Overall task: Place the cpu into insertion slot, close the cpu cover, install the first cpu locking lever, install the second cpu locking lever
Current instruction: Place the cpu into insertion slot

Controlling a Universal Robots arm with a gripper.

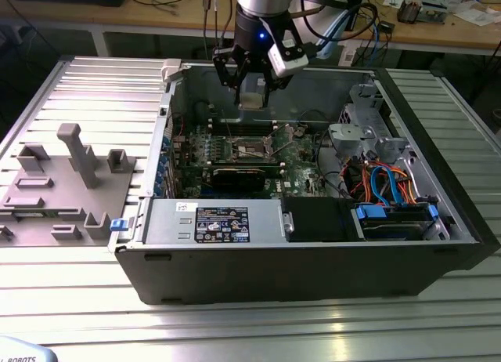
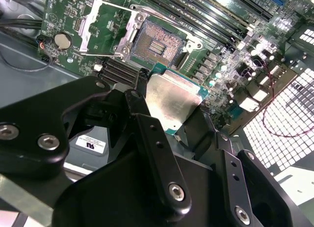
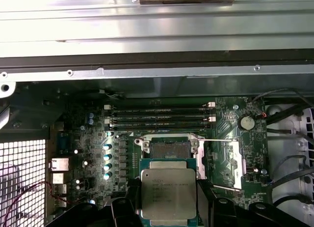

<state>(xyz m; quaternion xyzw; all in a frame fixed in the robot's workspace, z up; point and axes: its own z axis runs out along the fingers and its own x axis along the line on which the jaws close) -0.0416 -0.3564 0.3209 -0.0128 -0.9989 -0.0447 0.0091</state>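
Two black fingers (image 2: pixel 141 87) of the gripper (image 1: pixel 253 92) are closed against opposite edges of the one cpu (image 3: pixel 168 192). They hold it flat, metal face up, in the air above the board. The chip's near edge is cut off in the first wrist view, and the finger pads are hard to make out against the dark linkage.

Just beyond the chip lies the one insertion slot (image 3: pixel 169 148), dark centre bare, its near part hidden behind the cpu. One cpu cover (image 2: pixel 87 31) is swung open beside the slot, with a thin wire rod (image 3: pixel 218 140) along its edge. One coin battery (image 3: pixel 247 122) sits past the cover.

Farther on run what look like four long memory slots (image 3: pixel 159 114).

In the exterior view, one open computer case (image 1: pixel 313 268) rests on the ribbed metal worktop (image 1: pixel 235 331), and one grey fixture block (image 1: pixel 70 174) stands to the exterior view's left. The arm is cut off above the gripper.
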